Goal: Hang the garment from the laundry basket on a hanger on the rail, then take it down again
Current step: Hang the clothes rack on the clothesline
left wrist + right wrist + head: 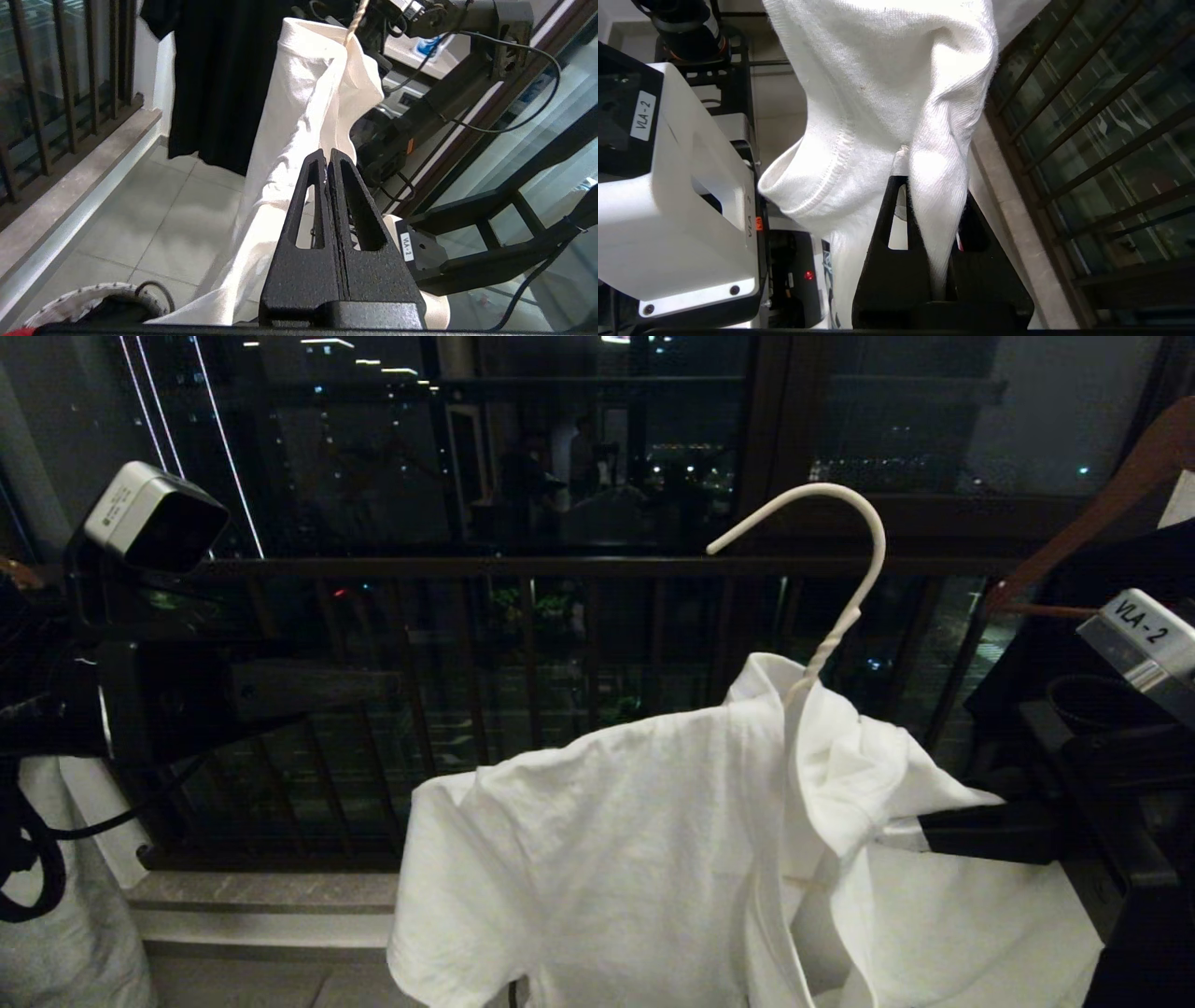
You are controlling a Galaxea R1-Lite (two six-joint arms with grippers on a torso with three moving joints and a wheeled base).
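White cotton garment (653, 840) is already threaded on the hanger (845, 569): twisted neck comes up through the collar, hook free in the air, not on anything. No rail in any view, so the hang step isn't done; could equally be the take-down leg, can't tell from this alone. Landmark = hanger. Right gripper (924, 186) sits just below the hanger's right shoulder, jaws pinched on a fold of the shirt, with a bit of white wire showing at the tips, so it likely has the hanger arm through the cloth. Left gripper (328, 156) is off the hanger's left side, jaws fully together; a white speck at the tips, can't say whether it has shirt, wire or nothing. Shirt hangs lopsided, bunched toward the hanger's right arm. Laundry basket (70, 303) is on the floor well below the hanger, shirt hem trailing near its rim. Balcony railing (579, 569) is behind the hanger, black garment (219, 79) beside it. Left: hook onto rail, or if coming down, strip the shirt off.
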